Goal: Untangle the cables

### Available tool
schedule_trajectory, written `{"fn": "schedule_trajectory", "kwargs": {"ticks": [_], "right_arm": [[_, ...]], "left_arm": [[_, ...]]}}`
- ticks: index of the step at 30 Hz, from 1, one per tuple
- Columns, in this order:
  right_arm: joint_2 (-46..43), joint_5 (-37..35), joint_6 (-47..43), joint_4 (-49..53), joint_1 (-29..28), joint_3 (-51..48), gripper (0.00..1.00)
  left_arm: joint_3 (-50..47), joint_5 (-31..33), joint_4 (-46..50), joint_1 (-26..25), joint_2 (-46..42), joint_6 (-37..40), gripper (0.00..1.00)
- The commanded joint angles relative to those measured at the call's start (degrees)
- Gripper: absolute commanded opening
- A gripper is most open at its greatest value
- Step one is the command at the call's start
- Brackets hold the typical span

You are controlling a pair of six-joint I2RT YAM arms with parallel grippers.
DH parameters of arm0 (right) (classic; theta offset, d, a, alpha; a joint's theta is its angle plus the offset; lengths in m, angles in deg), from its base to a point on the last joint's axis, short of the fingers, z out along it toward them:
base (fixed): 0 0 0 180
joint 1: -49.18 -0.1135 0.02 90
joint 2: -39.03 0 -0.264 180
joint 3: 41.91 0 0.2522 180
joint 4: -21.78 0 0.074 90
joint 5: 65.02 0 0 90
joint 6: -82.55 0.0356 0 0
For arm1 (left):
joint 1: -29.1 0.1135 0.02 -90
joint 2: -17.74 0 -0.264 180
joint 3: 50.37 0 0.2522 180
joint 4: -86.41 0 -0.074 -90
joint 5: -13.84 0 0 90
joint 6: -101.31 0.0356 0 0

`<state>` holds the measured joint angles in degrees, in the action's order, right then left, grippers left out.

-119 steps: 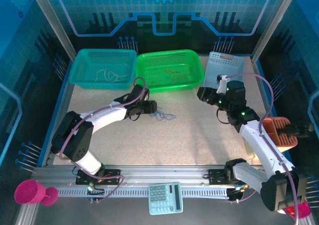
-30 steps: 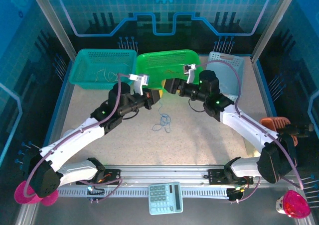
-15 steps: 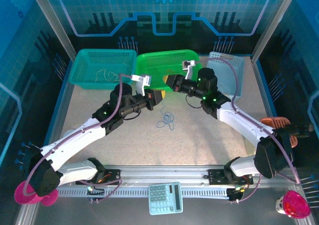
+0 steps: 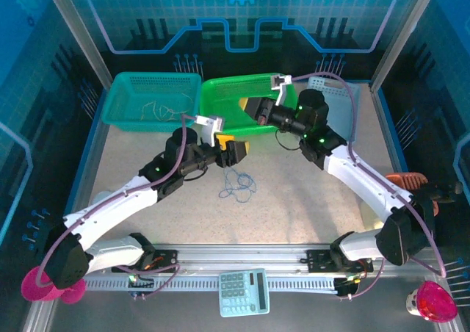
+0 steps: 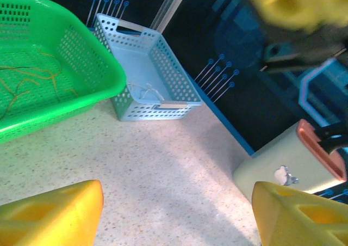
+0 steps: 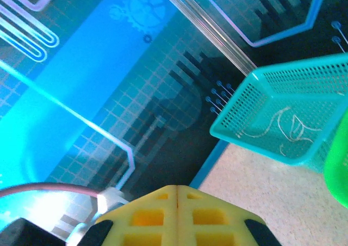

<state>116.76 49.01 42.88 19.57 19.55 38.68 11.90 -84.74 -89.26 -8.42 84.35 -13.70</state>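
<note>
A blue cable [image 4: 236,186] lies in a loose tangle on the speckled table, just in front of my left gripper [image 4: 239,150]. That gripper [image 5: 178,198] is open, its yellow fingers [image 5: 54,213] wide apart over bare table. My right gripper [image 4: 250,112] hovers over the green basket [image 4: 235,80]; its fingertips [image 6: 176,190] are pressed shut and nothing shows between them. Yellow-orange cables [image 5: 22,85] lie in the green basket [image 5: 81,55]. White cables [image 6: 288,127] lie in the teal basket [image 6: 255,127], and a white cable [image 5: 147,93] in the light blue basket [image 5: 163,102].
The three baskets line the back of the table: teal basket [image 4: 117,100] left, green middle, light blue basket [image 4: 339,97] right, partly behind my right arm. An orange-topped beige object [image 5: 321,159] stands at the right edge. A calculator [image 4: 244,291] rests on the front rail.
My right gripper has moved back and up over the green basket. My left gripper has moved up and slightly right. The blue cable now lies a little lower and to the left.
</note>
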Motion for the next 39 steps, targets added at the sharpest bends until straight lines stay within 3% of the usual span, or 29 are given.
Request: {"fn": "schedule_trajectory", "kwargs": {"ticks": [1, 4, 9, 13, 16, 19, 29, 39], "right_arm": [[-1.5, 1.5, -2.7, 2.8, 0.0, 2.8, 0.0], [-2.1, 0.1, -4.9, 6.0, 0.0, 2.1, 0.0], [-3.9, -3.9, -9.4, 14.0, 0.0, -2.6, 0.0], [-5.1, -8.2, -14.0, 21.5, -0.2, -7.9, 0.36], [-5.4, -10.5, -15.8, 25.2, -0.7, -13.0, 0.49], [-3.7, -11.7, -16.9, 27.9, -2.3, -16.1, 0.54], [6.7, -14.2, -15.6, 27.2, -9.7, -20.1, 0.54], [15.8, -14.5, -14.0, 24.3, -11.6, -17.3, 0.5]], "left_arm": [[-1.1, 2.7, -0.6, -0.4, 0.3, 3.7, 0.72], [-2.7, 3.9, -1.2, -0.3, 0.1, 4.0, 0.68], [-5.4, 7.8, 3.2, -0.2, -1.1, 2.7, 0.71], [-6.2, 11.8, 11.4, 0.0, -1.2, -1.6, 0.76], [-7.8, 13.8, 13.4, 0.0, -2.2, -5.1, 0.78], [-8.6, 15.2, 13.5, 0.1, -3.1, -6.6, 0.8], [-6.3, 17.9, 13.9, 0.0, -3.2, -5.8, 0.87], [-6.5, 18.6, 14.5, 0.0, -5.0, -5.7, 0.88]]}}
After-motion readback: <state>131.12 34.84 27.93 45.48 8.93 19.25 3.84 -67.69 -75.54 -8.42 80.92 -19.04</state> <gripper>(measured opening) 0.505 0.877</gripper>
